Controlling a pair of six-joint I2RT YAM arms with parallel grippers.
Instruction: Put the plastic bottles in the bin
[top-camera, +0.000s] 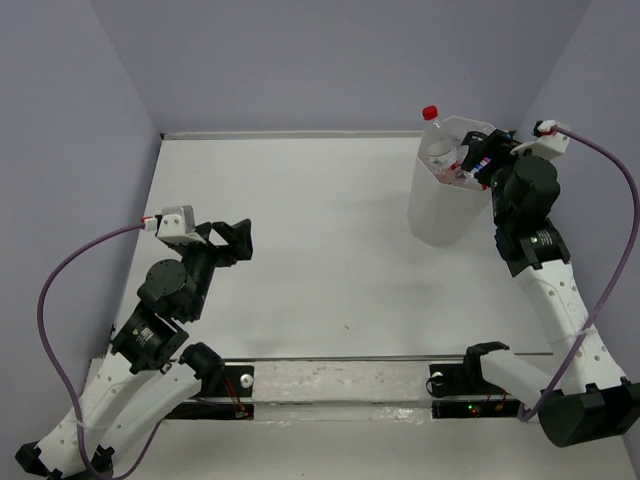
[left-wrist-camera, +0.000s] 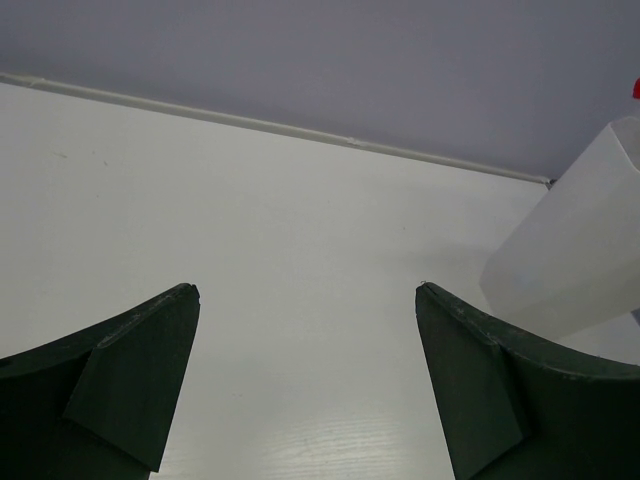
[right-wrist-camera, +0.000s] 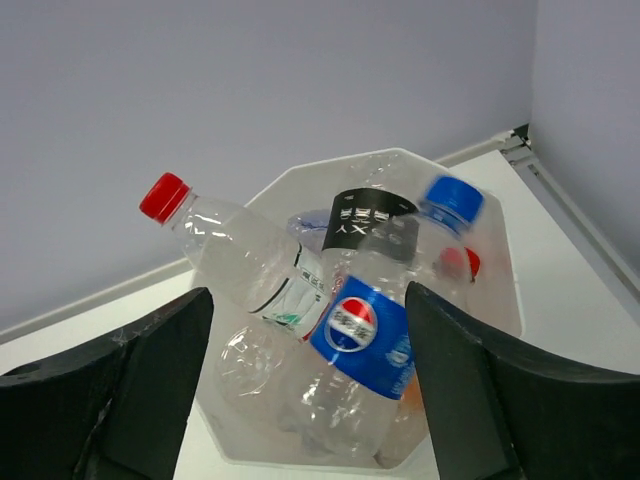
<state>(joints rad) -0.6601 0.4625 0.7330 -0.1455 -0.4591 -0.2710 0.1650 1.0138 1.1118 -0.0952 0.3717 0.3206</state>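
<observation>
Lavender walls enclose a white desk with two arms bolted at its 6 o'clock edge. The translucent white faceted plastic bin stands at about 2 o'clock on the desk, close to the right wall. Every bottle in view lies inside it.

The right pincer hangs just over the bin's 3 o'clock rim with its jaws spread wide and nothing clamped. The left pincer sits well apart at 9 o'clock, likewise spread and empty, facing bare desk with the bin at its 2 o'clock in the left wrist view.

In the right wrist view, the clear blue-labelled, blue-capped plastic bottle lies straight ahead between the jaws, and neither jaw appears to touch it. Its long axis runs from 7 to 1 o'clock, cap uppermost. A clear red-capped plastic bottle leans toward 10 o'clock with its neck above the rim. A black-labelled bottle stands behind both.

Judgement: the task appears almost complete. The right arm is nearer, and its next move turns on lifting clear without catching the protruding red cap.
</observation>
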